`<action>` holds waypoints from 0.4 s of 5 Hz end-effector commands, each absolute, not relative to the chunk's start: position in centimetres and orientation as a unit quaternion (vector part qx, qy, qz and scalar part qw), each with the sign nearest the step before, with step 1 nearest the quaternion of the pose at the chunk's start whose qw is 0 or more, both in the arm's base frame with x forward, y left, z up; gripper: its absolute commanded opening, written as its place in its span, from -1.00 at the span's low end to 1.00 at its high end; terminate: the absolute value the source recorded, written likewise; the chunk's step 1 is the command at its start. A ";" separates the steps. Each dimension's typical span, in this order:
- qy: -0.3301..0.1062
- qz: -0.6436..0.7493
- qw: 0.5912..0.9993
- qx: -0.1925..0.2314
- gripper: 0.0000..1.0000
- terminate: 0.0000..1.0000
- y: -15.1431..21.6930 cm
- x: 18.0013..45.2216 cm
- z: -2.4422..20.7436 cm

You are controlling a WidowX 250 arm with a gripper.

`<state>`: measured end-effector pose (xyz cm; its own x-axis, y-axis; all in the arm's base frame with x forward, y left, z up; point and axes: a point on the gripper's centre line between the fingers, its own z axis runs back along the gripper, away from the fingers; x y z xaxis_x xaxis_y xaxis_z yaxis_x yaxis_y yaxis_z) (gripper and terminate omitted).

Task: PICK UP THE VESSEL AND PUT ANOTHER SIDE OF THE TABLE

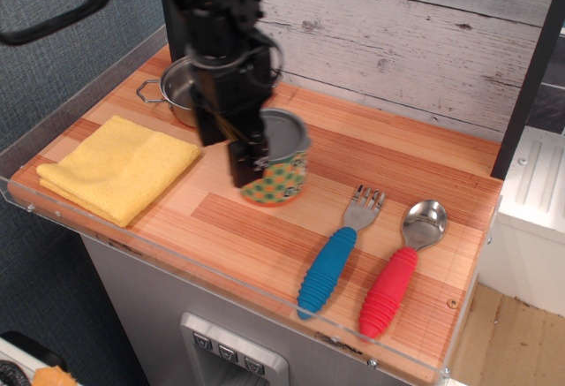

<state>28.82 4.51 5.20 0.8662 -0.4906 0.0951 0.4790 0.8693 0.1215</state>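
Observation:
The vessel (284, 172) is a short tin can with a grey metal top and a label of green and orange dots. It stands upright near the middle of the light wooden table (397, 156). My black gripper (263, 149) comes down from above and is open against the can. One finger (242, 162) shows on the can's left side. The other finger shows further left.
A shiny steel two-handled pot (174, 94) stands at the back left, partly behind my arm. A yellow cloth (119, 165) lies at the front left. A blue-handled fork (328, 267) and a red-handled spoon (388, 289) lie at the front right. A clear acrylic rim (221, 284) runs along the front edge.

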 end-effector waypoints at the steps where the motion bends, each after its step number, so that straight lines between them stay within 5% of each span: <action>1: -0.097 -0.236 0.966 0.049 1.00 -1.00 2.3 33.1 7.3; 2: -0.097 -0.225 0.968 0.053 1.00 -1.00 2.4 33.5 7.0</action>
